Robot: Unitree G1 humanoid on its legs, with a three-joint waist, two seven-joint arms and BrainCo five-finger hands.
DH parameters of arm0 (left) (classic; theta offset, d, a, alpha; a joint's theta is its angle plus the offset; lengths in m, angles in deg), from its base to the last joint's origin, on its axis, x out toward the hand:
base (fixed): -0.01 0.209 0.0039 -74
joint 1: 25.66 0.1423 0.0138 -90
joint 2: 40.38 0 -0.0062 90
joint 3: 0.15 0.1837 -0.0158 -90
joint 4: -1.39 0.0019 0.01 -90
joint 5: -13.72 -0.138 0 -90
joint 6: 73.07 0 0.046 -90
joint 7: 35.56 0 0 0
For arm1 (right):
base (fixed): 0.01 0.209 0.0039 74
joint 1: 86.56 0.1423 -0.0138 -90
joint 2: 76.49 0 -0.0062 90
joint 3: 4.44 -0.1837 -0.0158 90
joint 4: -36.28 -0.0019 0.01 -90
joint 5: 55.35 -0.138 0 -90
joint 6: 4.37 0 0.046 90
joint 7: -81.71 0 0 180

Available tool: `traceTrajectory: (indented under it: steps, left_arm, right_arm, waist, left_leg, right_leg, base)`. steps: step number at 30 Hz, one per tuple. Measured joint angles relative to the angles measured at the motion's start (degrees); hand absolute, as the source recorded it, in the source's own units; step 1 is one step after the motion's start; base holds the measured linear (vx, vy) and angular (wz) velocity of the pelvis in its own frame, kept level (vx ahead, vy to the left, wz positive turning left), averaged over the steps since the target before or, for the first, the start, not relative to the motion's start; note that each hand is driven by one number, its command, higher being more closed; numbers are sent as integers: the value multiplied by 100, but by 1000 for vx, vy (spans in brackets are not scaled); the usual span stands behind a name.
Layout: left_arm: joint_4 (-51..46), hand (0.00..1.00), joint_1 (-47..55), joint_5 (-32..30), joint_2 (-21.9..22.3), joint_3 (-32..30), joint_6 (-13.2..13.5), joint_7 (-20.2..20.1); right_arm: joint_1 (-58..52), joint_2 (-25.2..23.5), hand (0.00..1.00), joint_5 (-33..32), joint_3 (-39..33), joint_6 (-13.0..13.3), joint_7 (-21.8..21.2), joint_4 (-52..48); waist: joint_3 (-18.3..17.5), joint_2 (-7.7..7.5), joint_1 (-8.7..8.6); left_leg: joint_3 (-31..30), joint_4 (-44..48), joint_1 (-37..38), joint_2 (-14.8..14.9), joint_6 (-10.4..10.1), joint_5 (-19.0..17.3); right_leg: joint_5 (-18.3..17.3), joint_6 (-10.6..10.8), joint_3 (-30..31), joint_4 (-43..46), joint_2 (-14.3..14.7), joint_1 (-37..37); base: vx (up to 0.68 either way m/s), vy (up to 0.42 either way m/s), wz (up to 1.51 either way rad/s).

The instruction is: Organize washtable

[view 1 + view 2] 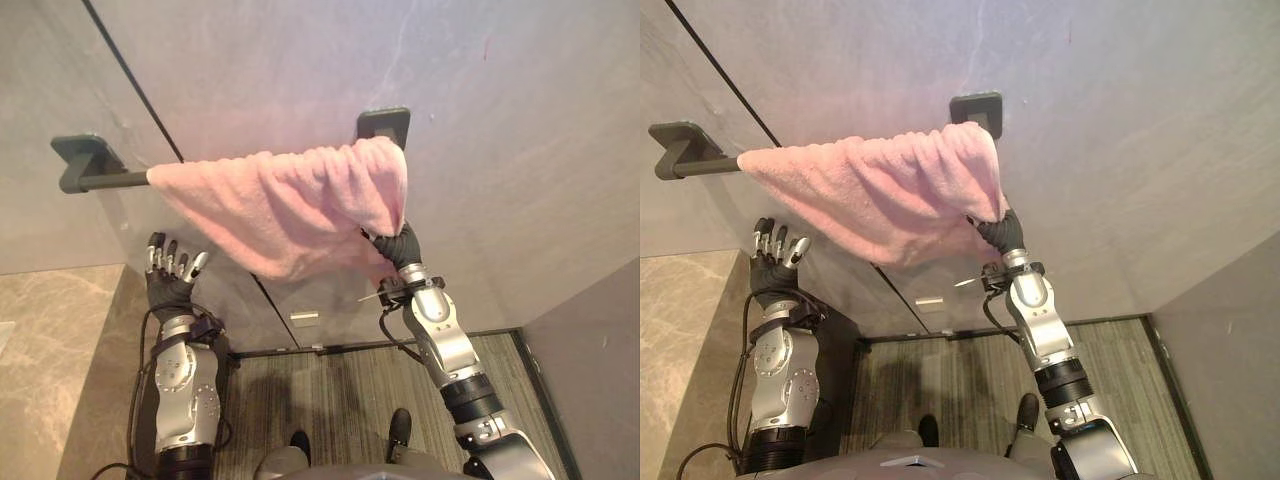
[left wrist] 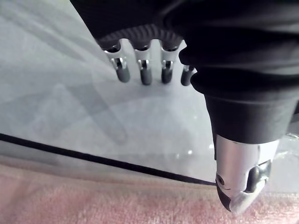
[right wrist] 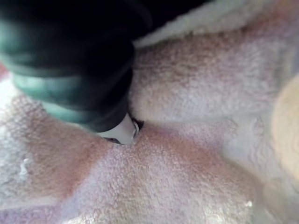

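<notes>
A pink towel [image 1: 290, 205] hangs bunched over a dark wall-mounted towel bar [image 1: 100, 180], spread from mid-bar to the right bracket [image 1: 384, 124]. My right hand [image 1: 400, 247] is at the towel's lower right corner. Its thumb [image 3: 119, 130] is pressed into a fold of the pink cloth [image 3: 187, 163], and the folds gather toward it; its fingers are buried in the cloth. My left hand [image 1: 168, 275] is raised below the towel's left end, apart from it. Its fingers [image 2: 145, 70] are straight and hold nothing, with the towel's edge [image 2: 117, 205] just past them.
The grey wall [image 1: 500, 150] has a dark seam running diagonally behind the bar. A beige stone counter [image 1: 50, 350] lies at the lower left. A striped floor mat [image 1: 340, 400] lies below, and a small metal plate [image 1: 305, 318] sits low on the wall.
</notes>
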Motion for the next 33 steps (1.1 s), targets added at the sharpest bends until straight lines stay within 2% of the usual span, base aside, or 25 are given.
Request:
traceTrajectory:
  steps: [14, 17, 18, 22, 23, 28, 31, 33]
  left_arm:
    - [136, 0, 105, -22, -64, 802, 116, -26]
    - [211, 0, 109, -149, -153, 1085, 120, -26]
    - [267, 100, 108, -254, -254, 1222, 112, -26]
    - [417, 100, -7, -469, -387, 1565, -20, -82]
    - [523, 100, -179, -607, -456, 1835, -120, -150]
    - [683, 100, -683, -831, -267, 2142, -248, -133]
    - [827, 100, -838, -853, -137, 2141, -254, -46]
    - [827, 100, -847, -858, -115, 2120, -260, 9]
  right_arm:
    - [20, -26, 100, 3, 258, 0, -89, -57]
    - [31, -25, 100, 2, 294, 32, -88, -268]
    - [30, -25, 100, 1, 317, 33, -89, -316]
    - [30, -25, 100, 0, 490, 35, -89, -377]
    - [30, -58, 100, -2, 595, 35, -91, -378]
    - [22, -74, 100, -4, 755, 35, -79, -379]
    - [-21, -18, 100, -134, 729, 36, -12, -379]
    - [-121, 20, 100, -213, 729, 36, 13, -378]
  waist:
    - [-242, -24, 7]
    - [-244, -26, 3]
    - [-245, -28, -5]
    - [-246, -30, -72]
    - [-249, -35, -187]
    - [-275, -69, -506]
    - [-288, -46, -591]
    - [-291, -43, -589]
  left_leg:
    - [-31, 38, -133, 0, -63, -6]
    - [-41, 39, -133, -4, -56, 34]
    - [-39, 41, -133, -10, -55, 42]
    - [-27, 59, -125, -21, -80, 38]
    - [-15, 51, -126, -25, -86, 48]
    - [146, -100, -78, 6, -84, 48]
    - [172, -128, -30, 52, -106, 58]
    - [180, -140, 20, 80, -109, 106]
  right_leg:
    - [-29, -8, -3, 0, -8, -100]
    - [78, -17, 7, 0, -17, -97]
    - [87, -16, 15, 0, -24, -98]
    - [110, -5, 69, -1, -44, -107]
    - [67, -19, 94, -1, -50, -120]
    - [55, -25, 295, 0, 4, -224]
    - [53, -36, 304, 1, 61, -222]
    - [96, -53, 304, 7, 102, -195]
  base:
    - [-1, -1, 1]
    - [0, 0, 0]
    - [-32, -2, -1]
    - [-54, -4, -6]
    - [-51, 2, -8]
    - [-21, -9, -22]
    - [62, -17, -7]
    - [104, -5, -1]
